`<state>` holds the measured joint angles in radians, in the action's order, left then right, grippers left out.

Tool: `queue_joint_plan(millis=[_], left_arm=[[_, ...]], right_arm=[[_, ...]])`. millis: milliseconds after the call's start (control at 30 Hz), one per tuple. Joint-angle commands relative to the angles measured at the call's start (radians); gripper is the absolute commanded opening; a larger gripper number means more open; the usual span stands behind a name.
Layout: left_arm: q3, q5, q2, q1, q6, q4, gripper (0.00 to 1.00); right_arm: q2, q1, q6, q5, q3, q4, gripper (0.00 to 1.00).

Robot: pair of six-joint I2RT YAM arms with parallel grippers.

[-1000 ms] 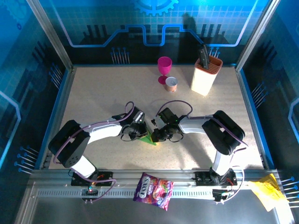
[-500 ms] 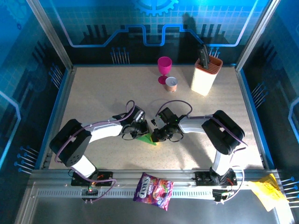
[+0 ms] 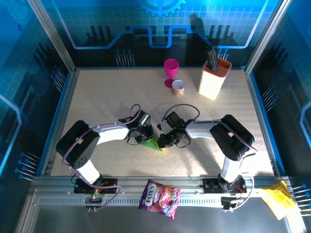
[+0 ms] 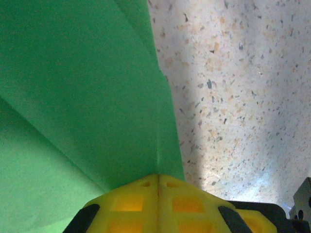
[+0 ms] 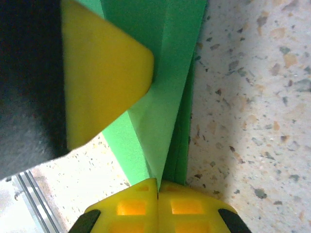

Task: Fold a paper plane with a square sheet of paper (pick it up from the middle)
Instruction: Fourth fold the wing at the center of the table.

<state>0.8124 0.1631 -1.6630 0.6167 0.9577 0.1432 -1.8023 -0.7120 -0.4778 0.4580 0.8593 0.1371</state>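
The green paper (image 3: 154,143), folded into a narrow creased shape, lies between both grippers at the middle of the table. My left gripper (image 3: 146,134) is shut on its left part; in the left wrist view the yellow fingertips (image 4: 146,191) meet on a fold of the green paper (image 4: 87,82). From the right, my right gripper (image 3: 163,140) is shut on the same paper; its fingertips (image 5: 141,194) pinch a raised flap of the green paper (image 5: 160,97). The left gripper's yellow finger (image 5: 99,73) presses the sheet from the other side. The paper's shape under the grippers is hidden.
At the back stand a magenta goblet (image 3: 170,71), a small can (image 3: 178,87) and a cream knife block (image 3: 213,78). On the front rail lie a purple snack bag (image 3: 159,198) and, far right, crumpled yellow paper (image 3: 276,198).
The left arm's elbow has shifted slightly to the right and its gripper has edged along the paper. The right arm and the paper have hardly moved.
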Motion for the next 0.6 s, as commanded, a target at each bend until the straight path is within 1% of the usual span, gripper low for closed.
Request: queue_joint_plan(millis=[0,567], left_arm=[[0.026,-0.003,-0.025,-0.021,-0.029,0.006,0.0],[0.031,-0.005,-0.075,-0.076,-0.055,0.018,0.0]], right_arm=[[-0.098,-0.009,0.025,-0.1,-0.069,0.216,0.0],[-0.099,-0.009,0.027,-0.101,-0.07,0.223,0.0]])
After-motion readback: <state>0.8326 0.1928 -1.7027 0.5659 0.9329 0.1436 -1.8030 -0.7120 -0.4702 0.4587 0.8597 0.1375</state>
